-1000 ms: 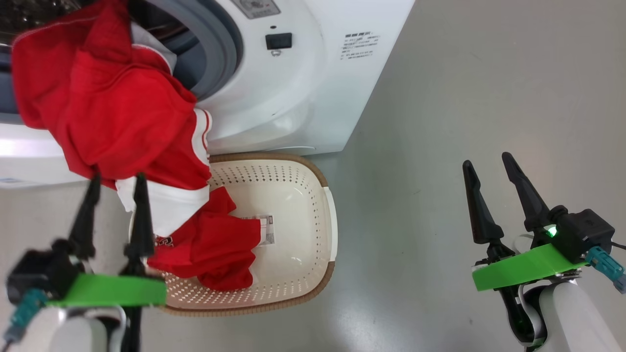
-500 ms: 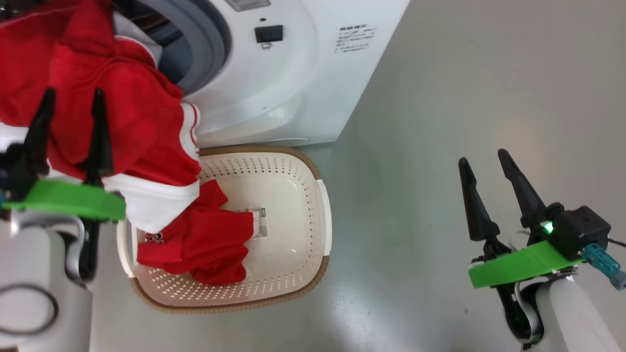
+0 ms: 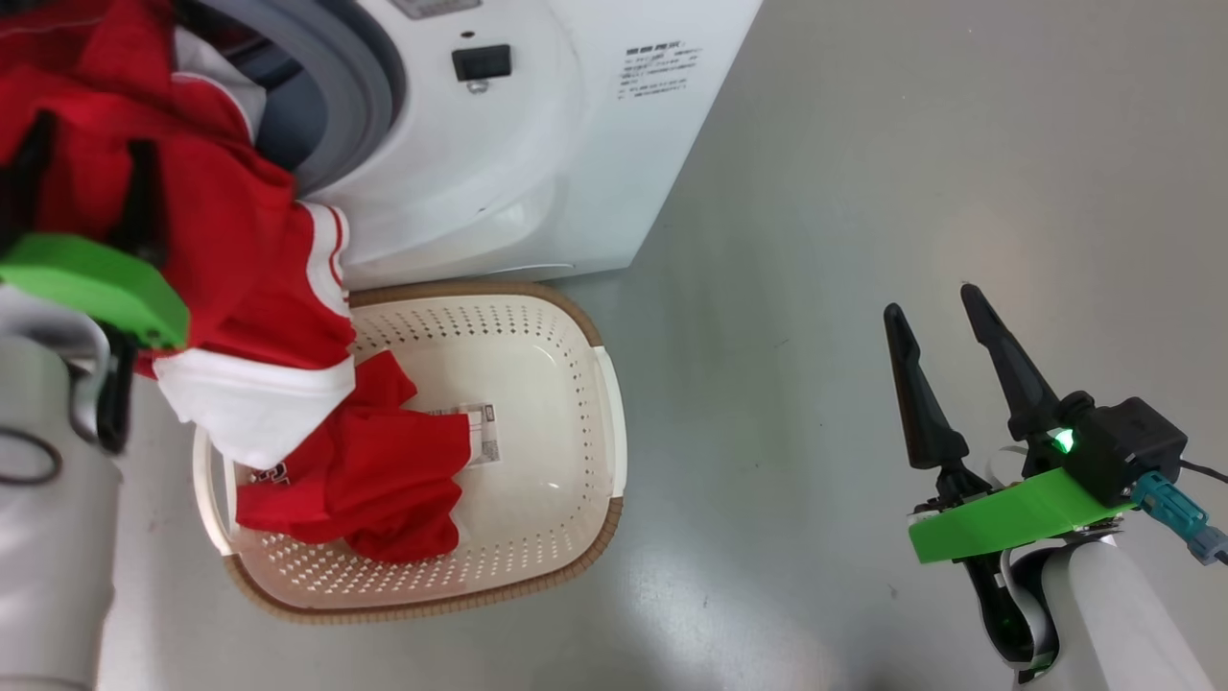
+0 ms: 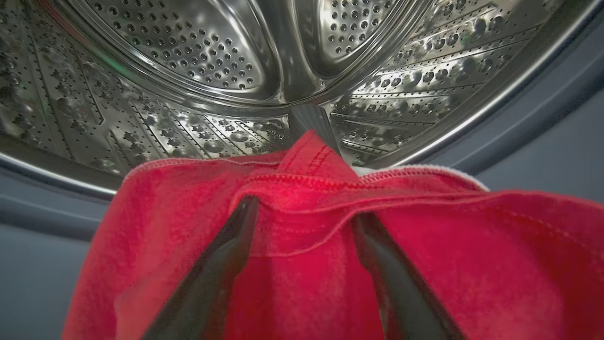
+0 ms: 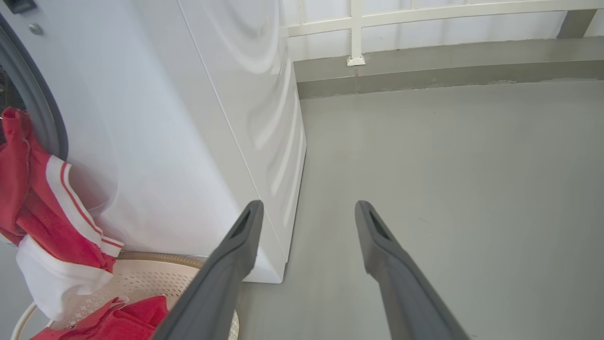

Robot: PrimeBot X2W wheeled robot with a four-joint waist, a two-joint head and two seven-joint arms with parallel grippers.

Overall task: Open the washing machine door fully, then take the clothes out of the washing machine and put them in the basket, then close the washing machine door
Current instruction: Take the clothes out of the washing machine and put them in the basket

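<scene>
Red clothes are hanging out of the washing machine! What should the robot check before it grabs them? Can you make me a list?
1. Left end effector open: ok, its fingers are spread wide.
2. Clothes between those fingers: ok, a red fold lies between them in the left wrist view.
3. Basket under the clothes: ok, it stands against the washing machine and the lower end already lies inside.
4. Clothes out of the drum: not ok, the top hangs over the opening's edge.
5. Right end effector out of the way: ok, open above bare floor, apart from the basket.
</scene>
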